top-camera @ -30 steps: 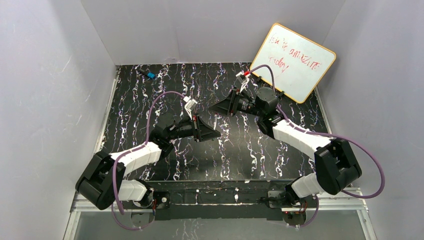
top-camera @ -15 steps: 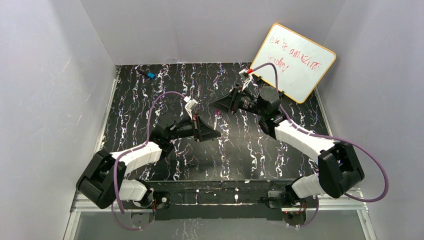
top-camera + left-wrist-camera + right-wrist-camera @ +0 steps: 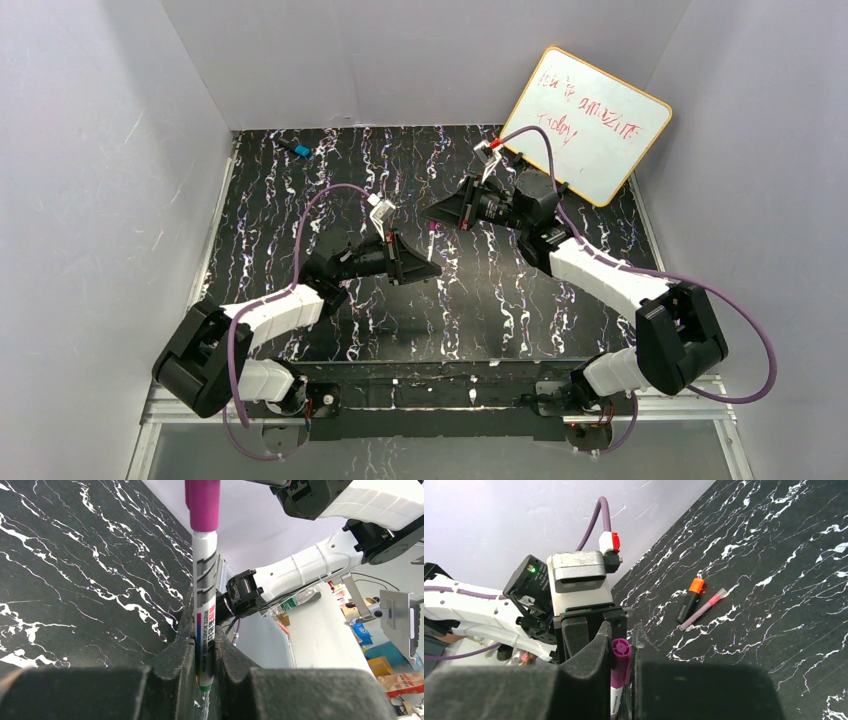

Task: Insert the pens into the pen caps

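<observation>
A thin white pen [image 3: 205,600] stands upright in my left gripper [image 3: 203,632], which is shut on its lower barrel. A magenta pen cap [image 3: 202,505] sits on the pen's upper end. My right gripper [image 3: 622,630] is shut on that magenta cap [image 3: 620,661], with the white barrel showing below it. In the top view the two grippers meet mid-table around the pen [image 3: 431,238]. A short black pen with an orange end [image 3: 688,602] and a thin pink pen [image 3: 702,611] lie side by side on the table.
A whiteboard with red writing [image 3: 590,120] leans in the back right corner. A black marker with a blue end [image 3: 297,149] lies at the back left. Grey walls close in the black marbled table [image 3: 330,190] on three sides.
My right gripper's jaws have closed on the magenta cap at the top of the white pen. The left arm has held still with the pen.
</observation>
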You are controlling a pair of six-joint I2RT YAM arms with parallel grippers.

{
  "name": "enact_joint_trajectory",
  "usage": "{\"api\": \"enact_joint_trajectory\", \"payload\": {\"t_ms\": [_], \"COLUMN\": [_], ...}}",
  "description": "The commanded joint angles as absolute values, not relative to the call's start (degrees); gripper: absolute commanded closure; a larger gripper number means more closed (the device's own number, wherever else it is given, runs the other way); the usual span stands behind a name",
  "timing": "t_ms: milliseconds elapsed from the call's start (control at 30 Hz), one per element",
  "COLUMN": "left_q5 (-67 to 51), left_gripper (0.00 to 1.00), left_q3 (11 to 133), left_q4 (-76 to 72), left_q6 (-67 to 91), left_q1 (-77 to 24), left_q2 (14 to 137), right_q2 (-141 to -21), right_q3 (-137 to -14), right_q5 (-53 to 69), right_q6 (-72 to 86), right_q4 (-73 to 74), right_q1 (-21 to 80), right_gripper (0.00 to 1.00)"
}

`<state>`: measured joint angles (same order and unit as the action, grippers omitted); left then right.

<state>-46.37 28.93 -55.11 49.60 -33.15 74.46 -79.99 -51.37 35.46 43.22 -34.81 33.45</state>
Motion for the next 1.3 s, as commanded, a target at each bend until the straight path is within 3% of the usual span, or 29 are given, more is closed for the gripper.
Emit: {"api": "enact_joint_trajectory", "payload": {"t_ms": [0, 500, 867, 1267], "left_q5": [-46.89, -48.21, -50.61, -49.0], "left_gripper": [1.0, 1.0, 1.0, 1.0], "left_q3": [29.21, 33.82, 37.14, 39.98], "left_q4": [-56.9, -56.87, -54.13, -53.57], "left_q6": [49.44, 49.06, 48.9, 48.92], "left_q1": [-33.4, -32.85, -25.62, -22.24], "left_q2": [73.32, 75.76, 72.78, 72.21], "right_q2": [-79.9, -75.83, -72.49, -72.33], "right_q3": [-54.38, -52.41, -45.94, -41.46], "right_q5": [37.55, 38.65, 39.68, 36.6], "right_q6": [40.6, 35.12, 31.97, 34.49], "right_q4": [-31.7, -19.78, -12.81, -15.9], "right_q1": [33.53, 36.8, 40.09, 46.62], "right_gripper": [0.99, 0.99, 0.99, 0.99]}}
